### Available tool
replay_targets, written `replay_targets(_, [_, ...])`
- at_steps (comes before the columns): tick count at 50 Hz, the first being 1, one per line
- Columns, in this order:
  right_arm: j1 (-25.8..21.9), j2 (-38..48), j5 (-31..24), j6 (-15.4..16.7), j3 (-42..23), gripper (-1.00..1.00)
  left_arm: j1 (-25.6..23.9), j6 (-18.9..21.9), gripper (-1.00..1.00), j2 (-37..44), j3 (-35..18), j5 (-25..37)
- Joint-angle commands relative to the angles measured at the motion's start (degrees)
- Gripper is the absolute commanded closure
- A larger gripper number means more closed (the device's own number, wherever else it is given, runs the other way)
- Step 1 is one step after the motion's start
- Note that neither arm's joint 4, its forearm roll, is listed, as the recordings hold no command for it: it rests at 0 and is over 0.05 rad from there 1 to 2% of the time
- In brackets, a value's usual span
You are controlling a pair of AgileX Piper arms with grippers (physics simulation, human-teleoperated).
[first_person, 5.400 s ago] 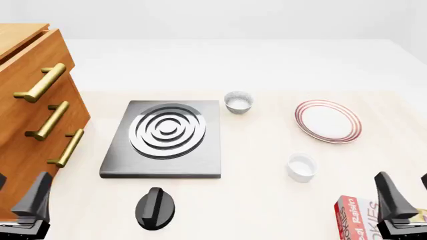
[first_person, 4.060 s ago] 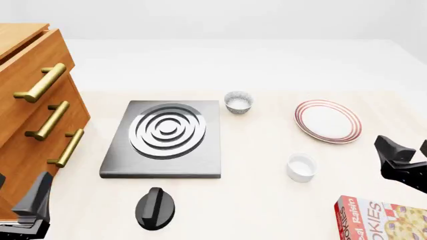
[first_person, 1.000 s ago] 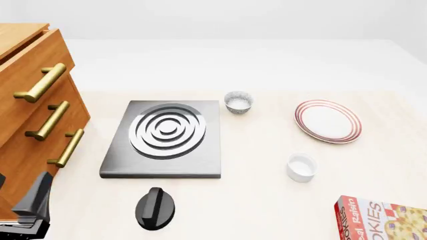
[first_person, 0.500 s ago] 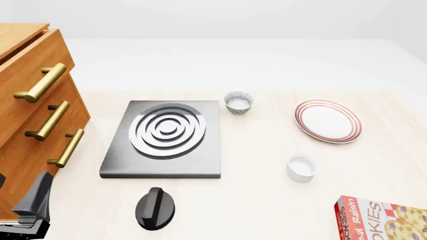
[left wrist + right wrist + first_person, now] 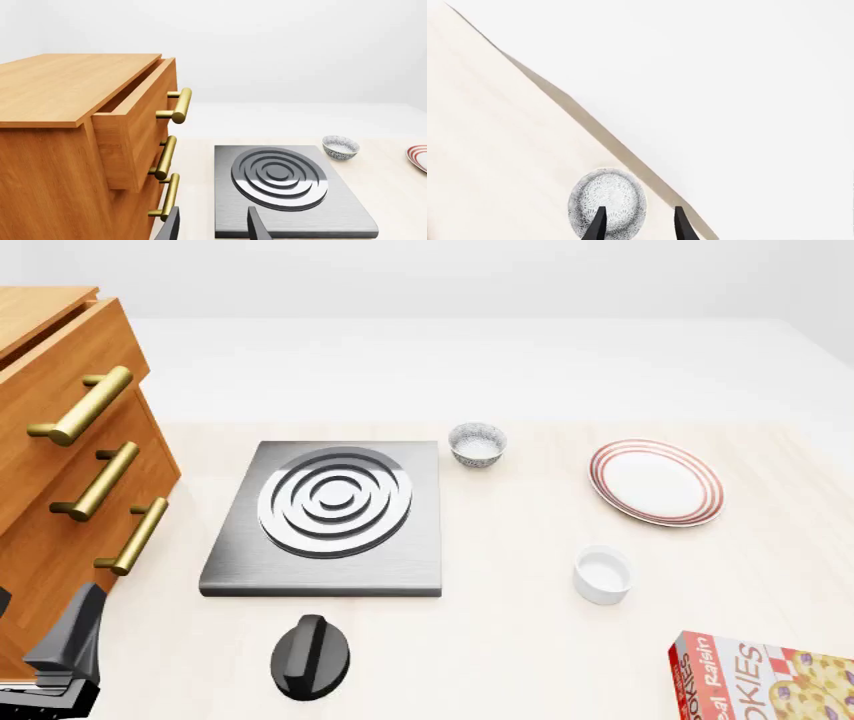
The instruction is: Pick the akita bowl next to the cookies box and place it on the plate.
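Right wrist view, open gripper above akita bowl

A pale, matt wood-grain counter carries a brushed-metal stove burner with glossy concentric rings, beside a warm wooden drawer cabinet fitted with polished brass handles. The glazed ceramic plate and akita bowl look smooth; the cookies box is printed cardboard.

Renders bright and evenly lit on my screen, all three views sharp, no blur or edge distortion. Soft shadow under the stove slab at its 6 o'clock edge. Burner rings show mild specular sheen.
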State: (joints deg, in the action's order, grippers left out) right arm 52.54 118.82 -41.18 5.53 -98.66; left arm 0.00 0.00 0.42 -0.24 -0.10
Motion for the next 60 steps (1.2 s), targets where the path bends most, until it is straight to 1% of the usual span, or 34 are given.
replay_targets(1, [-0.19, 1.71, 1.94, 0.04, 1.32, -1.00, 0.00, 0.00, -1.00, 0.00, 0.00, 0.00])
replay_targets(3, [0.09, 1.97, 2.26, 0.87, 1.54, -1.00, 0.00, 0.00, -1.00, 0.00, 0.00, 0.00])
replay_targets(10, [-0.34, 2.71, 3.15, 0.47, 2.16, -1.00, 0.00, 0.00, -1.00, 0.00, 0.00, 0.00])
replay_targets(32, [0.39, 3.67, 5.93, 1.31, 5.93, -1.00, 0.00, 0.00, -1.00, 0.00, 0.00, 0.00])
replay_targets(49, [-0.25, 5.04, 6.80, 1.84, 6.89, -1.00, 0.00, 0.00, -1.00, 0.00, 0.00, 0.00])
replay_targets(54, [-0.14, 5.41, 7.47, 2.27, 7.52, -1.00, 0.00, 0.00, -1.00, 0.00, 0.00, 0.00])
replay_targets(58, [0.39, 5.96, 8.19, 3.23, 8.18, -1.00, 0.00, 0.00, -1.00, 0.00, 0.00, 0.00])
replay_targets(60, [0.17, 6.17, 8.28, 3.02, 8.26, -1.00, 0.00, 0.00, -1.00, 0.00, 0.00, 0.00])
